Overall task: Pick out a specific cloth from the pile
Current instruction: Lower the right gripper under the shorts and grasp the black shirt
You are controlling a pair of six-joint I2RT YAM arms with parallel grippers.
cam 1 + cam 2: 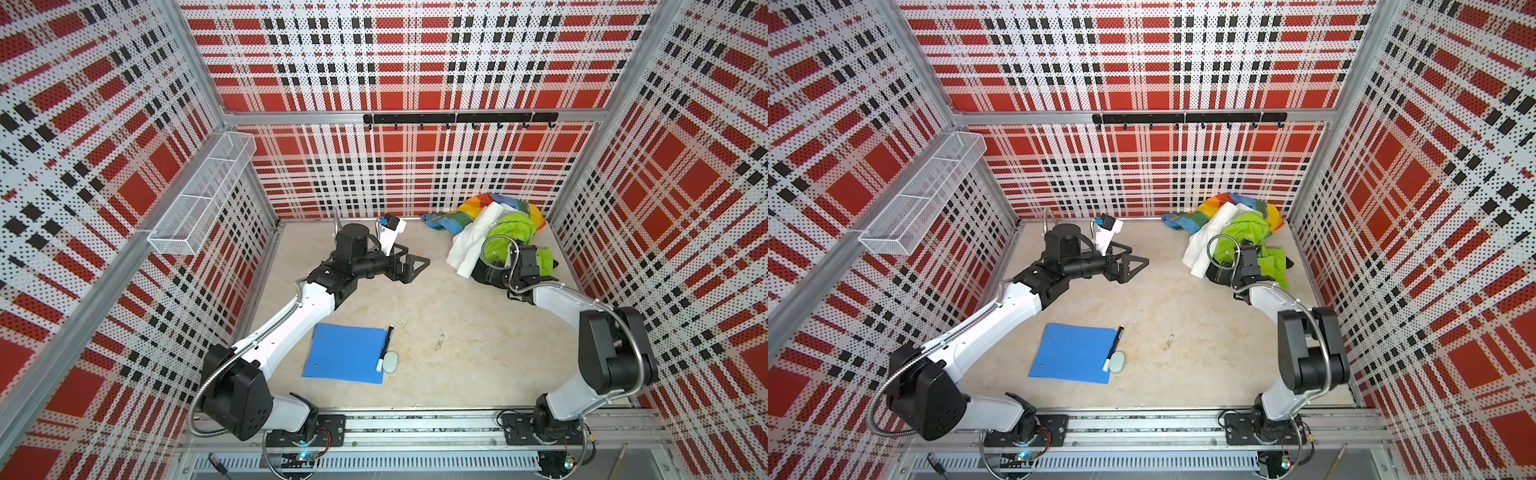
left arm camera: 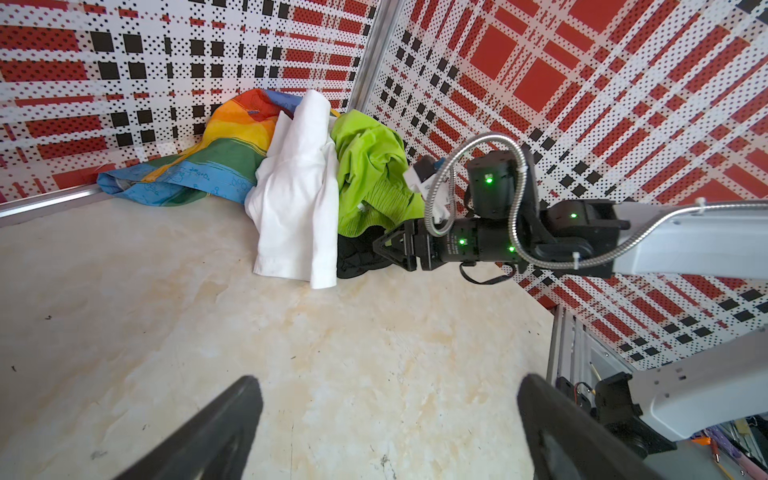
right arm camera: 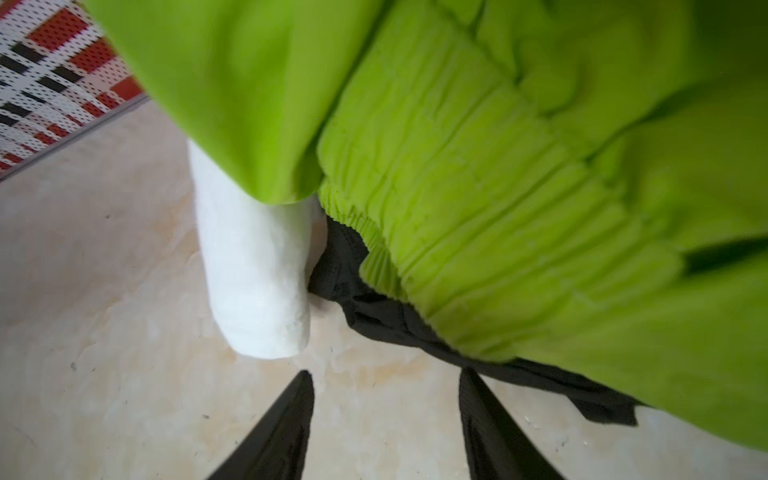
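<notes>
the black cloth [image 3: 374, 320] lies on the table [image 1: 436, 332] at the bottom of the pile [image 1: 498, 226], under the green garment [image 3: 498, 166] and beside the white cloth [image 3: 257, 270]. the right gripper [image 3: 386, 374] is spread at its edge, pinching nothing. the left gripper [image 2: 390, 378] is spread wide, well apart from the pile.

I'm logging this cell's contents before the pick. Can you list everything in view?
pile: one, mixed colours, far right corner
lime-green garment: one, lime, atop pile
white cloth: one, white, pile's left
rainbow-striped fabric: one, multicolour, pile's back
black cloth: one, black, under lime-green garment
folder: one, blue, front left
marker: one, black, folder's right edge
oval disc: one, pale, beside marker
wire basket: one, white, left wall
hook rail: one, black, back wall
left gripper: one, black, open, left of pile
right gripper: one, black, open, at black cloth
</notes>
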